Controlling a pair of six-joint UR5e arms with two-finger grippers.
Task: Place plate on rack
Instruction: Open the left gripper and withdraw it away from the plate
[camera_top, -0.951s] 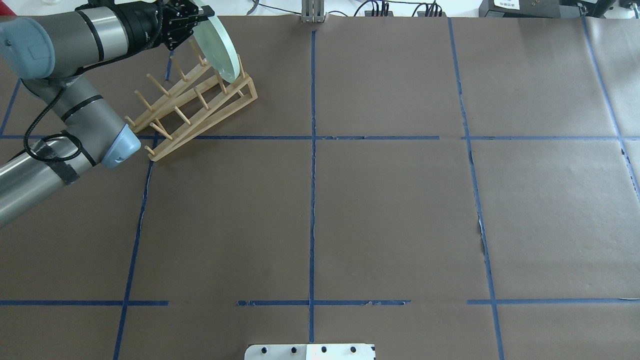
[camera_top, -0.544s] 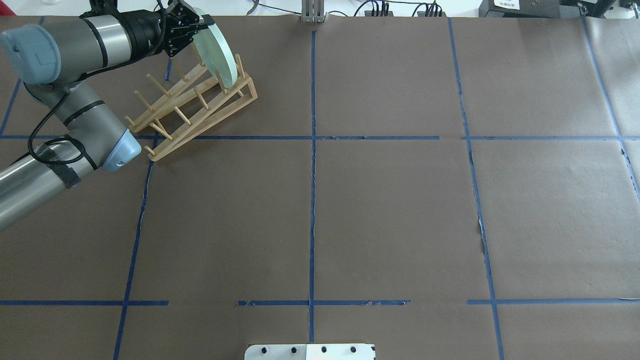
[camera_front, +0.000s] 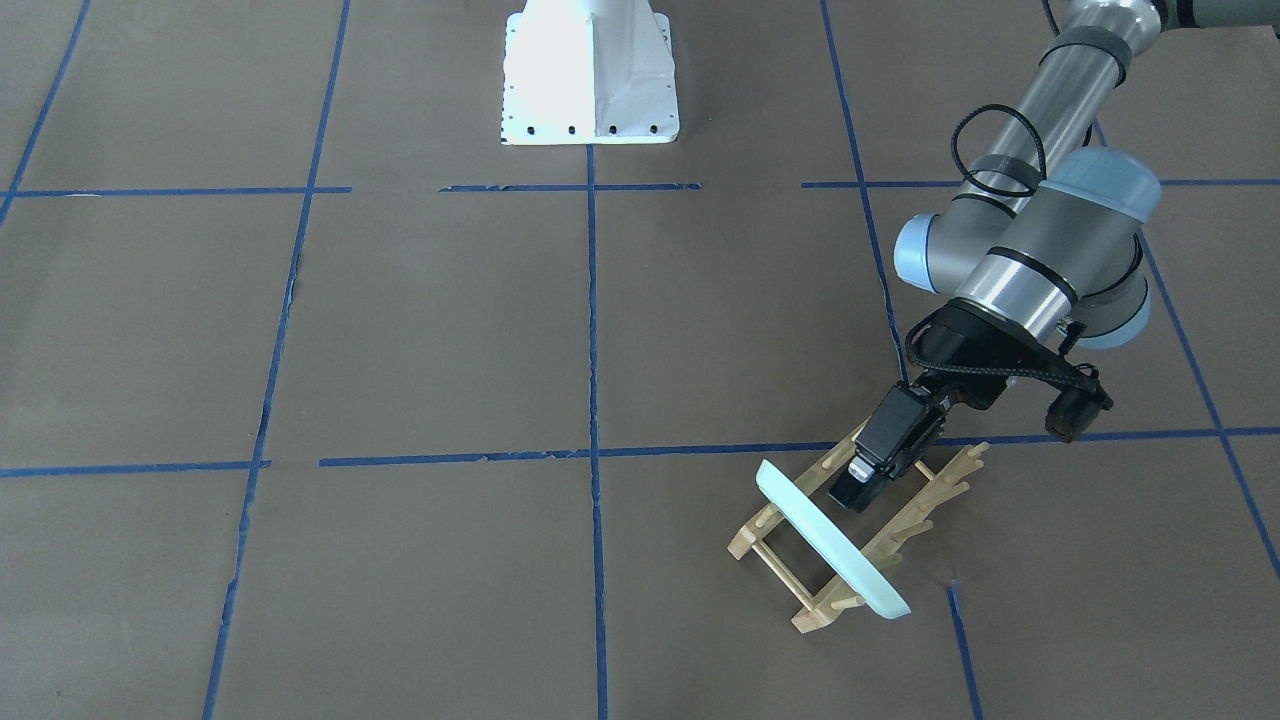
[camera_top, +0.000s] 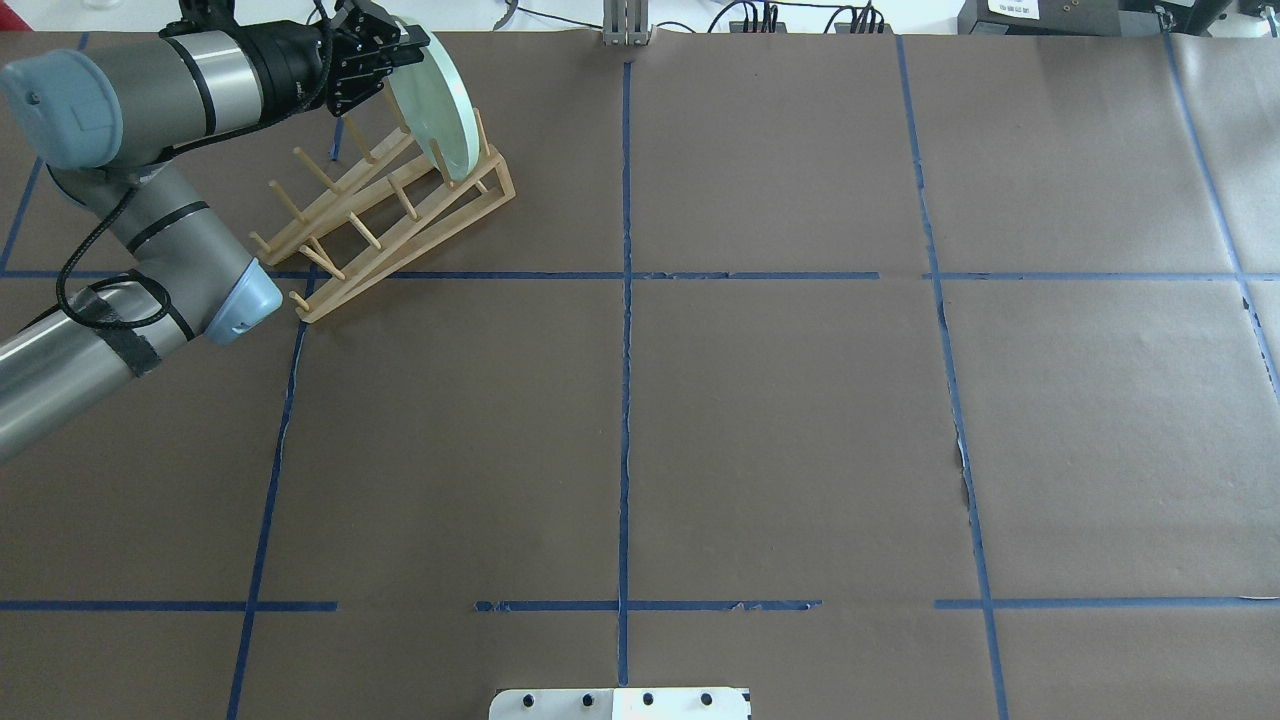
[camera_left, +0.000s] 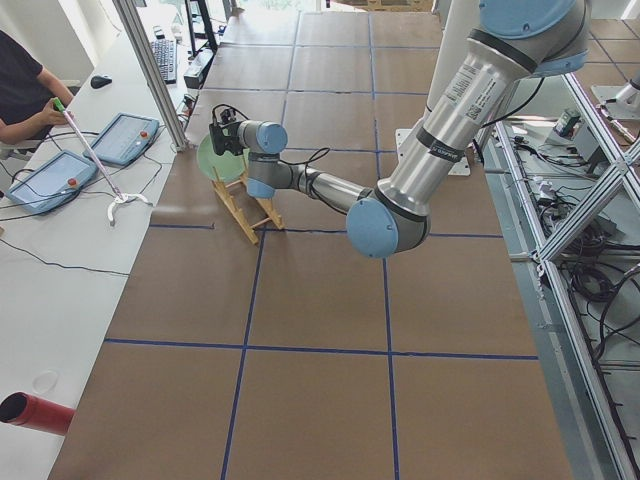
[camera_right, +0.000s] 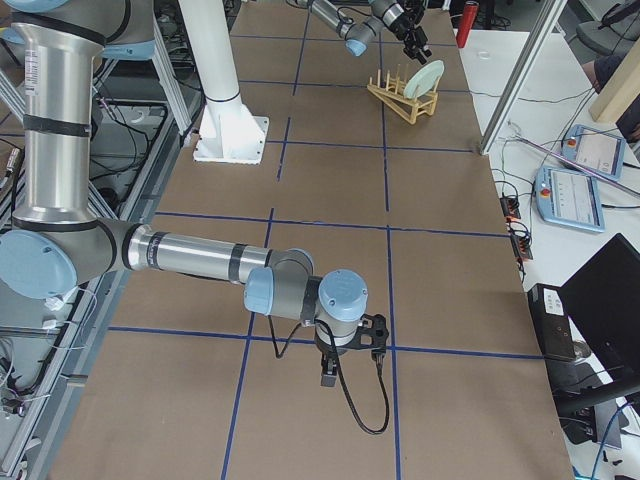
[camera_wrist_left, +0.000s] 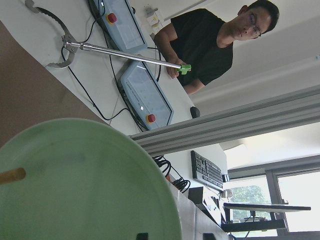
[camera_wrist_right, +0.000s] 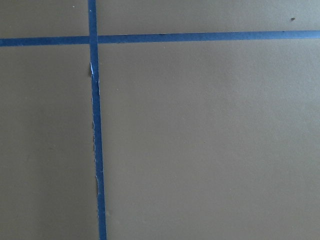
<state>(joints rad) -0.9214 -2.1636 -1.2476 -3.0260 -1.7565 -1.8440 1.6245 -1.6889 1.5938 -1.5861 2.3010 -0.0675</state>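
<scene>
While the plate (camera_top: 435, 100) stands on edge in the rack (camera_top: 320, 305), the left gripper (camera_top: 405, 45) sits at its top rim.
Overhead and front-facing: the plate is at the rack's end away from the robot; whether the gripper clamps the rim, I cannot tell. Right side view: the right gripper (camera_right: 325, 378) is low over the table (camera_right: 440, 300), state unreadable.

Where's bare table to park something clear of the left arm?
Bare brown paper runs from the centre tape line rightward, plus the middle squares between the rack and the white base. Crowded: the far left corner, where the left gripper sits at the plate in the rack, with the left arm overhanging that side.
</scene>
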